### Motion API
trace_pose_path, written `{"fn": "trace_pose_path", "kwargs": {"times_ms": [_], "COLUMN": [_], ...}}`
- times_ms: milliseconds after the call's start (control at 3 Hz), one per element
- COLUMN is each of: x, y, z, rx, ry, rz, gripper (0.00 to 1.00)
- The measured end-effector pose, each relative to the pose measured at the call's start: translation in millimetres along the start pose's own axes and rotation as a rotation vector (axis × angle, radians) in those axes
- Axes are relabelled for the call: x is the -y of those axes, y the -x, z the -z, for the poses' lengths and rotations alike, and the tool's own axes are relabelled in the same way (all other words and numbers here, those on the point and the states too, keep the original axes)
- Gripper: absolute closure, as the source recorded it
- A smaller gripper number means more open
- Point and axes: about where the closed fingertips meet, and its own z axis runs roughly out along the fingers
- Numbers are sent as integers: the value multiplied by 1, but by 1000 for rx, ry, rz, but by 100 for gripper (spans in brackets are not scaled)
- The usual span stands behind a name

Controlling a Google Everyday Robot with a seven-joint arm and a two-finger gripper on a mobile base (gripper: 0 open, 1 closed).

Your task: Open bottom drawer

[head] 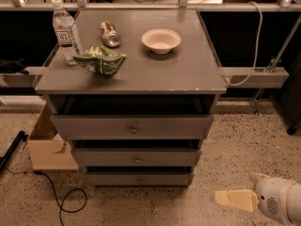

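- Down low at the right, my pincer hangs just above the floor, its tip aimed left towards the cabinet. It is wide open.
- I judge that I am on the approach. Nothing is gripped, and the pincer is well apart from the bottom drawer, off to its right and nearer the camera.
- The bottom drawer is the lowest of the three fronts, just above the floor. It looks shut, with its small knob at the centre.
- Its front faces me squarely. Its long axis runs left to right, level with the floor, so I judge it slides out straight towards me.
- My next move, as I see it, is to swing left and in, line up on the knob at its low height, close on it and pull straight back.
- I must not stray upward, because the middle drawer and its knob sit just above, with the top drawer higher.
- Farther off, on the cabinet's top, stand a bottle and a bowl, with a can and a green bag lying there too.
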Motion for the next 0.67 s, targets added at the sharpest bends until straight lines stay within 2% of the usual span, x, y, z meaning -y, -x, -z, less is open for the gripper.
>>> {"fn": "trace_pose_path", "kwargs": {"times_ms": [667], "x": [-1], "y": [-17], "z": [-43], "rx": [-12], "ry": [-10], "rz": [-40], "gripper": [0]}}
